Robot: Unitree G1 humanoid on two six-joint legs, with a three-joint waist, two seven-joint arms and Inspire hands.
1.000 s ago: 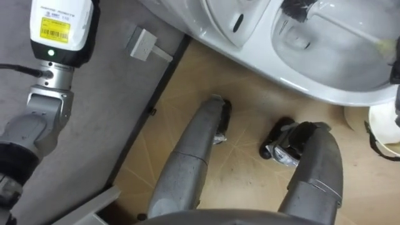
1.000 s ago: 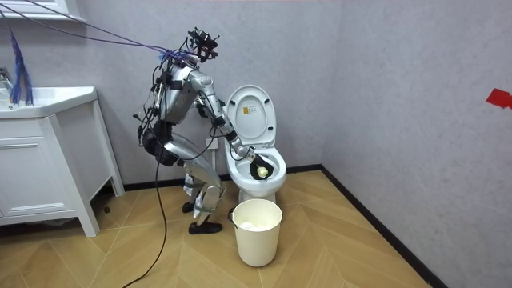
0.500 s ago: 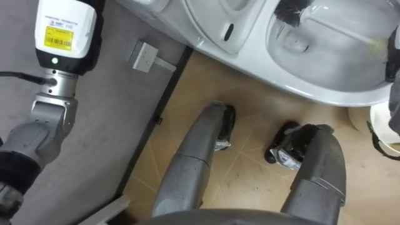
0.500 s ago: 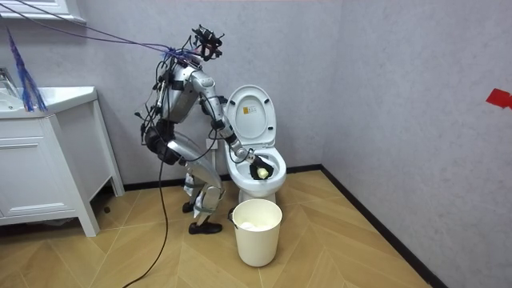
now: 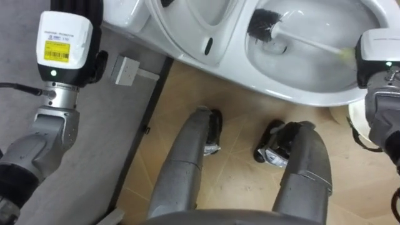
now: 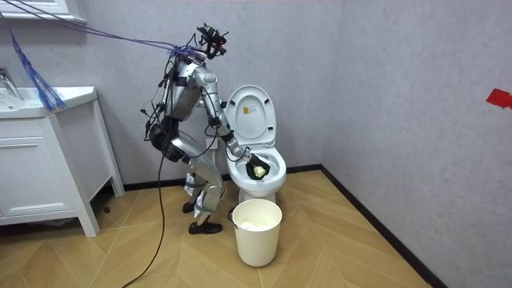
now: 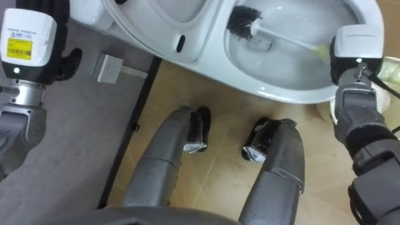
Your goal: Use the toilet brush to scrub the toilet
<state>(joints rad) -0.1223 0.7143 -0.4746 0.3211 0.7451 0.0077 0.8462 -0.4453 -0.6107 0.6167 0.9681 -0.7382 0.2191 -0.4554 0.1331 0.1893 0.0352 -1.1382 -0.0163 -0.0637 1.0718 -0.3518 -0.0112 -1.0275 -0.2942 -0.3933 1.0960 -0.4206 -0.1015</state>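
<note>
I stand bent over the white toilet (image 5: 294, 95), whose lid (image 6: 250, 116) is raised. The toilet brush's black head (image 5: 265, 26) lies inside the bowl near the drain. Its white handle (image 5: 312, 42) slants to the right and ends in a yellow-green grip at my right wrist. In the room view my right hand (image 6: 254, 168) sits over the bowl, closed round that grip. My left hand (image 5: 78, 5) is up beside the toilet's base at the grey wall, its black fingers showing beyond the labelled wrist.
A white waste bin (image 6: 257, 232) stands on the wooden floor just in front of the toilet, by my right foot. A small socket box (image 5: 125, 70) sits low on the grey wall. A white vanity cabinet (image 6: 48, 152) stands at the room view's left.
My head has risen a little and the eye view has shifted, so more of the bowl shows. The brush head has moved slightly towards the drain. My right wrist has come into view.
</note>
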